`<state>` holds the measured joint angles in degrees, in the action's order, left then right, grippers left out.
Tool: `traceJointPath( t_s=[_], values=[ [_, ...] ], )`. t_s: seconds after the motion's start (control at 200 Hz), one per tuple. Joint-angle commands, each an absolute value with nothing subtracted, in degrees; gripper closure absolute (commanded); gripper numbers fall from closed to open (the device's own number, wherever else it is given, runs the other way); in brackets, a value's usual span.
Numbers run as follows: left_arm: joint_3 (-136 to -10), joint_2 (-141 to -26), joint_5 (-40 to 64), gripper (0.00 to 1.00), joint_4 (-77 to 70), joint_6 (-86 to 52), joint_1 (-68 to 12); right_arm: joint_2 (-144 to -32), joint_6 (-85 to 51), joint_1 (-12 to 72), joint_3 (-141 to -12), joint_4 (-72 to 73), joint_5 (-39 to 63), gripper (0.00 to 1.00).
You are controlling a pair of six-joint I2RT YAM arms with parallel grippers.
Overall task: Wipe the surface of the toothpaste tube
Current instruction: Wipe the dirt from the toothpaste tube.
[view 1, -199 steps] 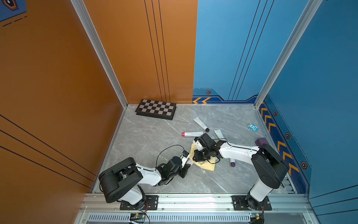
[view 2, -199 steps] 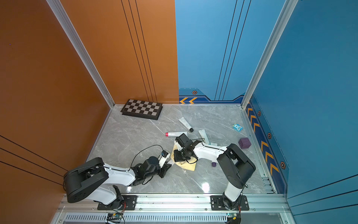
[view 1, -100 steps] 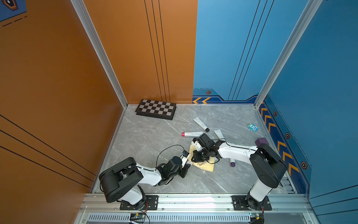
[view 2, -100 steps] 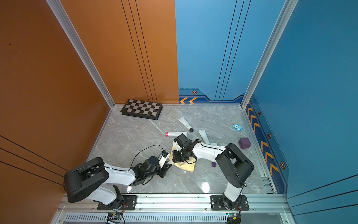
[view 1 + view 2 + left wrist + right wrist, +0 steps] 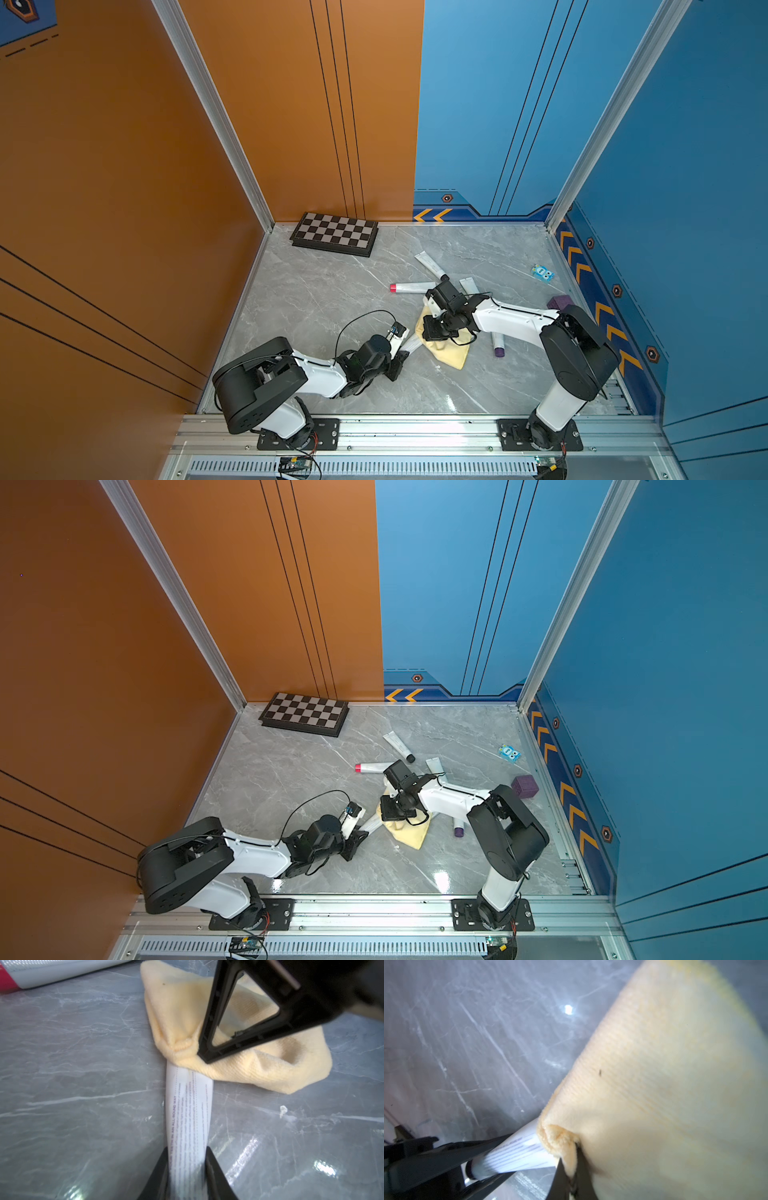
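The toothpaste tube (image 5: pixel 189 1109) is white with printed text and lies low over the marble floor. My left gripper (image 5: pixel 187 1153) is shut on its near end. Both top views show the tube (image 5: pixel 411 343) (image 5: pixel 371 823) between the two arms. A yellow cloth (image 5: pixel 249 1068) covers the tube's far end. My right gripper (image 5: pixel 571 1167) is shut on a bunched fold of that cloth (image 5: pixel 664 1084), right beside the tube (image 5: pixel 519 1153). The end of the tube under the cloth is hidden. From above, the right gripper (image 5: pixel 432 332) sits over the cloth (image 5: pixel 451 355).
Other tubes lie behind the arms: a red-capped one (image 5: pixel 409 286), a black-capped one (image 5: pixel 430 264) and a purple-capped one (image 5: pixel 497 345) under the right arm. A chessboard (image 5: pixel 334 233) is at the back left. A purple box (image 5: pixel 559 301) and a blue toy (image 5: pixel 543 273) are near the right wall.
My right gripper has shifted the cloth a little along the tube away from my left gripper. The left arm has held still.
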<state>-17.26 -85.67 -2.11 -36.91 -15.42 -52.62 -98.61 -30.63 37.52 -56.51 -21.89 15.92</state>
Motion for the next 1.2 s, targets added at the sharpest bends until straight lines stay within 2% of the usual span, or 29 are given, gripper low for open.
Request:
traceJointPath(
  t_s=[0.0,0.32,0.646,0.826,0.966,1.196],
  values=[
    [-16.0,-88.4,-3.2,0.88,-29.2,-15.0,-52.9,-103.1,-28.6,34.4,-54.9,-34.2,1.9,1.00],
    [-16.8,-89.7,-2.6,0.88,-29.2,-14.6,-53.4,-105.5,-28.3,37.8,-59.7,-34.5,8.4,1.00],
    [-19.2,-92.6,0.0,0.87,-29.0,-13.6,-54.8,-93.1,-28.8,33.6,-60.9,-38.1,6.5,1.00],
    [-19.6,-92.8,-0.1,0.86,-28.9,-13.5,-56.0,-92.3,-27.8,32.9,-62.6,-38.2,12.7,1.00],
    [-21.3,-93.9,-2.5,0.86,-26.5,-12.8,-58.3,-94.6,-28.1,33.6,-62.7,-36.4,17.6,1.00],
    [-22.6,-94.3,-13.0,0.87,-22.8,-12.0,-63.1,-97.1,-29.0,35.4,-61.7,-34.0,19.5,1.00]
  ],
)
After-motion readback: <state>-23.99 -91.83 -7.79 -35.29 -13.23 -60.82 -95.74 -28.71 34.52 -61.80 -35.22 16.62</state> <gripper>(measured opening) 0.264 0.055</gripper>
